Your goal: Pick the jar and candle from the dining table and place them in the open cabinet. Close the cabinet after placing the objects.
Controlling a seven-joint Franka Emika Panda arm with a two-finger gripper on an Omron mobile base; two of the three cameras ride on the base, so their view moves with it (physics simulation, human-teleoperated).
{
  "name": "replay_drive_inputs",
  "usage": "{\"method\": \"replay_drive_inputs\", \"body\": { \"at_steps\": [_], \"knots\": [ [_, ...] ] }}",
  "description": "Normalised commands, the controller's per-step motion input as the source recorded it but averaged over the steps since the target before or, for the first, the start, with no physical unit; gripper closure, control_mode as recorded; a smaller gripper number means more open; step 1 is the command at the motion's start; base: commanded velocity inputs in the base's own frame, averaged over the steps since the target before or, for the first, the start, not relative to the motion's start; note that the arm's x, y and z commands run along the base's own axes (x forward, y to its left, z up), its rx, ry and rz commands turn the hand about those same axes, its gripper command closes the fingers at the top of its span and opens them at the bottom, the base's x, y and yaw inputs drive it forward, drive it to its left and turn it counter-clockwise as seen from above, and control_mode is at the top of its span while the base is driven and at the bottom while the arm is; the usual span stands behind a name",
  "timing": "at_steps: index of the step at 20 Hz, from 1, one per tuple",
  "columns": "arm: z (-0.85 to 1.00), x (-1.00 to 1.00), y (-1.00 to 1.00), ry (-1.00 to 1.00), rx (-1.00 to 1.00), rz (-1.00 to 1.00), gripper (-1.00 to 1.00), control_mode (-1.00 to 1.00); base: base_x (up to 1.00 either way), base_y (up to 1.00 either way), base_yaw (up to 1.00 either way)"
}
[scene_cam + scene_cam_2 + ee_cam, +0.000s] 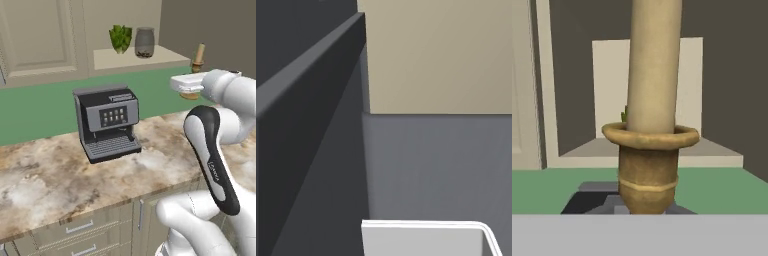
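Left base view, items:
- Candle (199, 54): cream stick on brass holder, upright, up in the air at right, rising above the white hand; holder's middle hidden behind the hand, base showing just below it.
- Gripper: fingers hidden behind hand/wrist here. Hand view has candle (653, 65) close up, stick rising off the top edge, brass cup (649, 170) cut off at bottom by the grey band; fingertips not visible. Jaws closed, gripping the candle at its holder; exact contact pts can't be made out.
- Jar (144, 42): smoky grey glass, brown at bottom, upright on the cabinet shelf (132, 59), just right of the plant (120, 38); whether the two touch is unclear.
- Cabinet: open compartment, beige shelf; closed raised-panel door (37, 37) to its left, cut off by frame.
- Coffee machine (107, 121): dark grey, on marbled counter (45, 175), well below the shelf, green wall behind.
- Drawers (80, 227): beige, silver handles, partly cut off at bottom.

Right base view: dark grey panels (311, 150), beige surface (441, 55), white-rimmed part (426, 237) at bottom; too close to identify.
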Motion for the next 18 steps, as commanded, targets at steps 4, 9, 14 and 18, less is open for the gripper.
{"method": "replay_drive_inputs", "body": {
  "at_steps": [4, 9, 14, 18],
  "knots": [
    [0.32, 0.45, 0.0, 0.0, 0.03, 0.04, 1.0, -1.0, 0.0, 0.0, 0.0],
    [0.48, 0.53, 0.07, 0.02, 0.0, 0.0, 1.0, -1.0, 0.0, 0.0, 0.0],
    [0.15, 0.57, 0.07, 0.07, 0.0, 0.0, 1.0, -1.0, 0.0, 0.0, 0.0],
    [0.0, 0.68, 0.06, 0.06, 0.0, 0.0, 1.0, -1.0, 0.0, 0.0, 0.0]
  ]
}}
